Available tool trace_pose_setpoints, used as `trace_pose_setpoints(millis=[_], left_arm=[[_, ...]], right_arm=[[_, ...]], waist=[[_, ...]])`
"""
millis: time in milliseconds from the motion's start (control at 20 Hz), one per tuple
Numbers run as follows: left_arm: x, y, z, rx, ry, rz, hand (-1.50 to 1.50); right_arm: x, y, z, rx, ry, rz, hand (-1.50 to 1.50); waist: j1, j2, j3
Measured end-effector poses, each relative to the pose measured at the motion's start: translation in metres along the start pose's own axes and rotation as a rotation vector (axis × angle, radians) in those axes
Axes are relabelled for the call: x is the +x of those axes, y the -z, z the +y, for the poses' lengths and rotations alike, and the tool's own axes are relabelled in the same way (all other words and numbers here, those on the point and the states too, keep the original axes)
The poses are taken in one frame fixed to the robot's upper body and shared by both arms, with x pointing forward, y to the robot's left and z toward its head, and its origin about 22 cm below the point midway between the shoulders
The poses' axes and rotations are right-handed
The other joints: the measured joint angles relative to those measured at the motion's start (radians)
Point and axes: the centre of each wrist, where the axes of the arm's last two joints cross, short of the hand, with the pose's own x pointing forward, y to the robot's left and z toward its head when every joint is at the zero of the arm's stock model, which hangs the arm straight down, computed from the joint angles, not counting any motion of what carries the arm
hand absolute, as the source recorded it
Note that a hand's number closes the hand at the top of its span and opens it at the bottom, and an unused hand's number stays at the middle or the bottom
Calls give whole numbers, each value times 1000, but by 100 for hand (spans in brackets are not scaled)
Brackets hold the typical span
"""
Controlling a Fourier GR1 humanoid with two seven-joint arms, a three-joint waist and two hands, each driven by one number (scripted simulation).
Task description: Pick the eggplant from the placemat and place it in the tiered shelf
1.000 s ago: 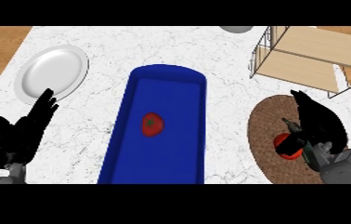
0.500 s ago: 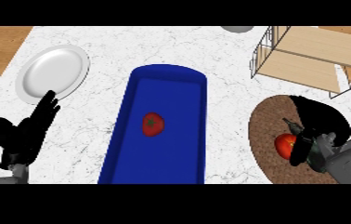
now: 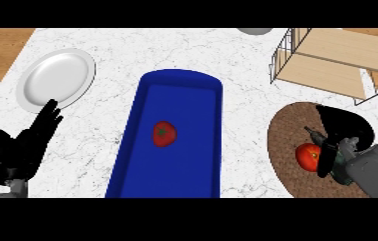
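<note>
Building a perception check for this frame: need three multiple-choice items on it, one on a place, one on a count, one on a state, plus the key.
1. Where is the white plate?
A. far left of the counter
B. in the blue tray
C. on the shelf

2. How many red fruits show?
A. one
B. two
C. three

3. What is the right hand doing?
A. resting open at the edge
B. curled at a red fruit on the brown placemat
C. inside the tiered shelf

Key: A, the plate lies beside the blue tray; B, one in the tray, one on the placemat; B, its fingers wrap beside that fruit.
</note>
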Motion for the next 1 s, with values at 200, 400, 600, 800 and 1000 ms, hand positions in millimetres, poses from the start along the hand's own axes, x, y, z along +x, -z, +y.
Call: trace_pose_setpoints(millis=[200,400,600,800,1000], left_arm=[[-1,-1,1,4,2,-7,0],[0,-3,4,6,0,-5,0],[1,-4,2,1,1,-6,0],[-2,2,3,1,-4,-5,0],[0,-7,3,1,-1,-4,0]], right_arm=[[-12,12,9,18,-26,37,-150],[-23,22,13,14,-41,59,-150],[-22,28,22,13,-46,60,-150],[-26,38,31,21,-48,60,-150],[-26,49,37,40,-42,71,150]], waist=[[-3,-1,0],[-4,-1,0],[-4,-1,0],[-5,-1,-1],[-2,-3,-3]])
